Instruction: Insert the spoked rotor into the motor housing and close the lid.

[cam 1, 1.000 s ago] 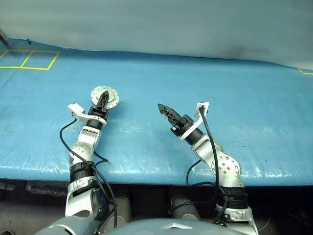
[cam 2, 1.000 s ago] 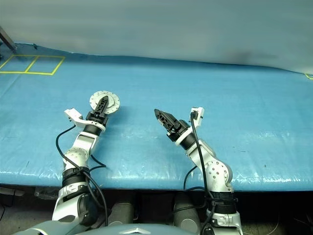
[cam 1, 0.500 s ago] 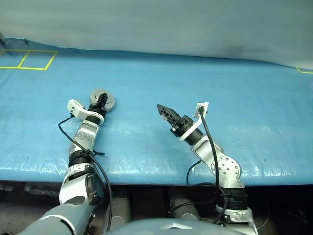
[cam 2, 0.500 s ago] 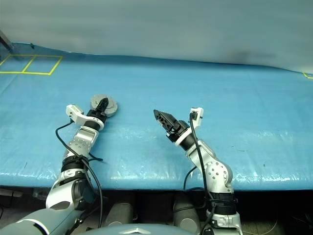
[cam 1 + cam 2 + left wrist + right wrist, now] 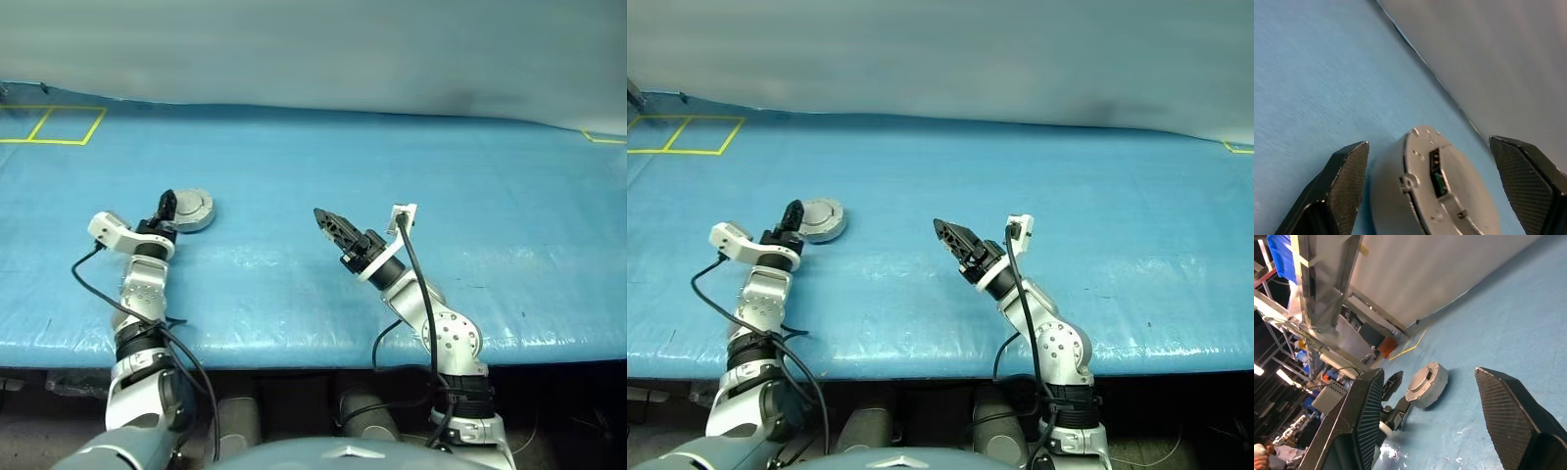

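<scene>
The motor housing lies on the blue table as a closed round grey case, with the lid flat on top of it. The spoked rotor is hidden. My left gripper is at the housing's left rim, open. Its black fingers stand wide on either side of the case without touching it. My right gripper hovers over the middle of the table, well right of the housing and pointing toward it. It is open, with nothing between its fingers. The housing also shows in the right wrist view.
Blue sheeting covers the whole table, and a grey wall runs behind it. Yellow tape squares mark the far left corner. The table's front edge runs just ahead of my arms.
The lid, which stood open with my left gripper on it, now lies shut on the housing. The left gripper has let go, opened and drawn off to the left. The right arm is still.
</scene>
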